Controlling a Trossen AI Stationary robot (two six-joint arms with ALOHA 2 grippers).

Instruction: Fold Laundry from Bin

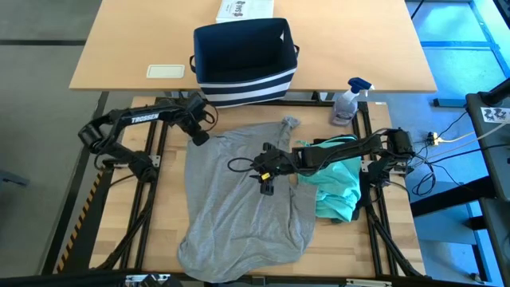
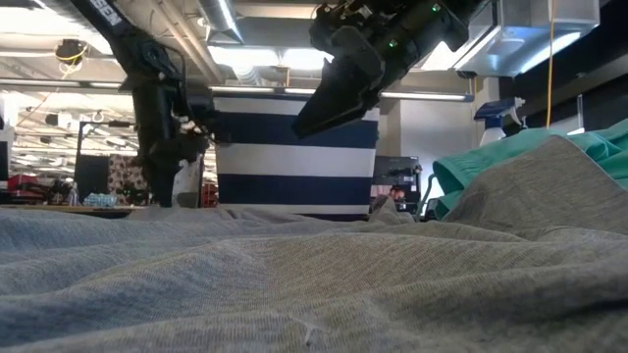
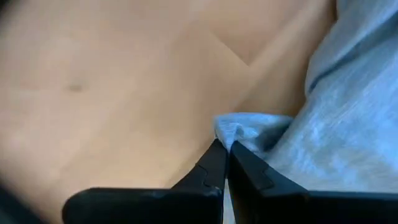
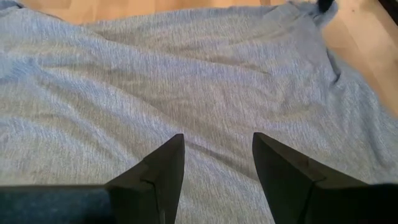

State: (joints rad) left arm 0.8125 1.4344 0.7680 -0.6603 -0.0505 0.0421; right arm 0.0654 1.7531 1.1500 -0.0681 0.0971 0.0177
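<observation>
Light wooden tabletop (image 1: 159,199) carrying spread grey cotton T-shirt (image 1: 239,199), long axis running near-to-far. Left hand (image 1: 199,137) pinching its far-left corner, fingers together. Right hand (image 1: 265,185) hovering mid-shirt, fingers apart.

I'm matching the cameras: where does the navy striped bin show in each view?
High view: bin at top centre, beyond the grey T-shirt.
Low view: centre background, behind the shirt.
Left wrist view: not in it.
Right wrist view: not in it.
Shared landmark: the grey T-shirt.
</observation>
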